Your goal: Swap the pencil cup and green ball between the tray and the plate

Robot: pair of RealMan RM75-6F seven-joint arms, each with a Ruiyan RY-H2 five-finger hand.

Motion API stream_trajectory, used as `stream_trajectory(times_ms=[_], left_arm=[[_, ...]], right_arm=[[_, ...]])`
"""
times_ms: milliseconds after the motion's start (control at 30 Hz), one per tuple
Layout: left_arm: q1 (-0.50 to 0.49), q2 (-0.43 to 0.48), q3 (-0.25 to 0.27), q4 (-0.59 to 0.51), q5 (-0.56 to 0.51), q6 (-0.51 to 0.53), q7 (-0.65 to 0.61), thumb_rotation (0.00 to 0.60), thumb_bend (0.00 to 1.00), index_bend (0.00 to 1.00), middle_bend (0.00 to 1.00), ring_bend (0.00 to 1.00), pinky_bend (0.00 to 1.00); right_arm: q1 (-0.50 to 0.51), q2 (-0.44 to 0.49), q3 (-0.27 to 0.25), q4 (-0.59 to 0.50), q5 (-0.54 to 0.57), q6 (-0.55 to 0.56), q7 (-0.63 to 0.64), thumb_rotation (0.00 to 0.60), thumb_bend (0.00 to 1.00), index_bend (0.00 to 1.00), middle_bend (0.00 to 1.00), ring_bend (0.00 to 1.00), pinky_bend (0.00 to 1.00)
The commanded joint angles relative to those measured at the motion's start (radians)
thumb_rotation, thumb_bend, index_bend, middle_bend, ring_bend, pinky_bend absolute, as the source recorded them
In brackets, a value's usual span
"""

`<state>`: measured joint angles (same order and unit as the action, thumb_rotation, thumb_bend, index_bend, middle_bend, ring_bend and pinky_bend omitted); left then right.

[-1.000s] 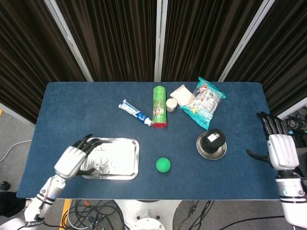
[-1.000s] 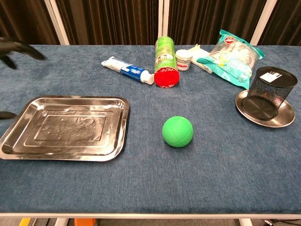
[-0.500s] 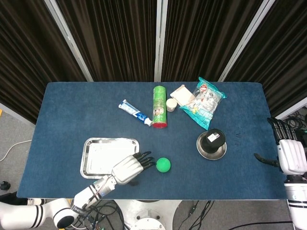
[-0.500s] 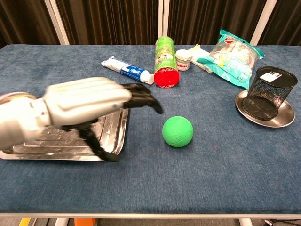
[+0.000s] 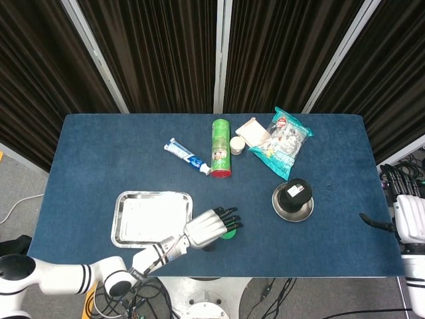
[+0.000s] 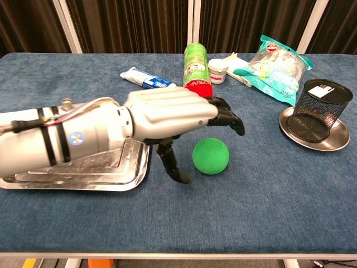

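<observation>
The green ball [image 6: 211, 156] lies on the blue cloth between the tray and the plate. My left hand [image 6: 178, 114] hovers over it, fingers [image 6: 226, 117] stretched above the ball and the thumb pointing down just left of it, holding nothing. In the head view this left hand [image 5: 212, 224] hides most of the ball [image 5: 230, 233]. The steel tray [image 5: 143, 219] sits left of the ball; its rim [image 6: 72, 183] shows under my forearm. The black mesh pencil cup [image 6: 322, 109] stands upside down on the round plate [image 6: 334, 140]. My right hand [image 5: 406, 216] is open at the table's right edge.
At the back lie a toothpaste tube [image 5: 188, 157], a green can with a red lid [image 5: 221, 147], a small white jar [image 5: 237, 145] and a snack bag [image 5: 282, 143]. Dark curtains close off the far side.
My left hand has swept right from the tray's left end to above the ball. The right hand has drawn back toward the right edge. Ball and cup have not moved.
</observation>
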<state>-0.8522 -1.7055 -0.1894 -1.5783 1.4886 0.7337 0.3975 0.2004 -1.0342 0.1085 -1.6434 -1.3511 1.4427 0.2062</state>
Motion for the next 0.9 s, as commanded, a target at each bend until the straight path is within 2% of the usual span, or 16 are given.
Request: stream_trajectory(times_ms=[33,333,533,700,900], left_arm=[[-0.03,-0.02,-0.002,0.02,-0.004,-0.015,-0.01,0.6,0.1,0.17,0.13,0.05,0.26],[-0.087,-0.047,0.021,0.096,-0.038,-0.056,-0.017,0.6,0.18,0.17,0.13,0.05,0.3],[-0.103,-0.047,0.037,0.108,-0.045,-0.048,-0.023,0.6,0.25,0.18,0.14,0.09,0.43],[-0.113,-0.063,0.05,0.131,-0.034,-0.03,-0.039,0.6,0.28,0.24,0.19,0.15,0.52],[-0.122,-0.087,0.072,0.175,-0.02,-0.015,-0.071,0.6,0.31,0.27,0.22,0.18,0.56]], right_arm=[[-0.002,-0.002,0.004,0.01,-0.004,-0.006,0.009,0.6,0.0,0.0,0.04,0.0,0.06],[-0.016,-0.002,0.019,0.03,-0.012,-0.007,0.039,0.6,0.0,0.0,0.04,0.0,0.06],[-0.02,-0.005,0.026,0.035,-0.011,-0.015,0.041,0.6,0.0,0.0,0.04,0.0,0.07],[-0.021,-0.007,0.03,0.031,-0.016,-0.018,0.034,0.6,0.0,0.0,0.04,0.0,0.08],[-0.023,-0.006,0.033,0.029,-0.016,-0.028,0.028,0.6,0.0,0.0,0.04,0.0,0.08]])
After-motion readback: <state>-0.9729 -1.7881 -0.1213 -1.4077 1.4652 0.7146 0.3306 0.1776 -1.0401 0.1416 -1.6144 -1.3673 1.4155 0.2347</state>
